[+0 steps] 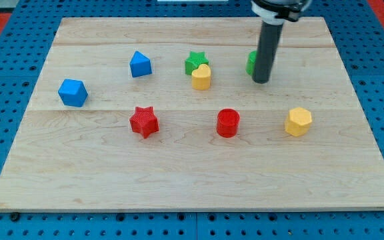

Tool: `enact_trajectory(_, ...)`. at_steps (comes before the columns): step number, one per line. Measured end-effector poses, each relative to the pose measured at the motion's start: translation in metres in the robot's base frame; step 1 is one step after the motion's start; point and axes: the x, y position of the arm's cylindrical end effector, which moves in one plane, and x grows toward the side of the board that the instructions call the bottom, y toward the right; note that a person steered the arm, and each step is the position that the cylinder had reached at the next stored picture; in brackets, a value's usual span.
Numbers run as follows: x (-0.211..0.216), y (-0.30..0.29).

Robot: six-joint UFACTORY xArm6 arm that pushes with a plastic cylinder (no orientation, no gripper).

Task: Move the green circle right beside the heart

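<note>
The green circle (251, 63) lies near the view's top right, mostly hidden behind my rod; only its left edge shows. My tip (261, 81) rests on the board right against the circle's front right side. The yellow heart (201, 77) sits to the view's left of the circle, touching a green star (195, 63) just behind it. A gap of bare board separates the circle from the heart.
A blue triangle block (140, 65) and a blue cube-like block (73, 93) lie at the view's left. A red star (144, 122), a red cylinder (228, 123) and a yellow hexagon (299, 122) lie in a row below. The wooden board (192, 187) sits on a blue pegboard.
</note>
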Motion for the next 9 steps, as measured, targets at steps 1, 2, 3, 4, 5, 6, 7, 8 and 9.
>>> enact_trajectory(1,-0.002,0.071)
enact_trajectory(2,-0.028,0.095)
enact_trajectory(3,-0.035,0.055)
enact_trajectory(4,-0.035,-0.003)
enact_trajectory(5,-0.038,-0.011)
enact_trajectory(6,-0.065,-0.001)
enact_trajectory(7,-0.076,-0.028)
enact_trajectory(8,-0.050,-0.063)
enact_trajectory(9,-0.043,-0.068)
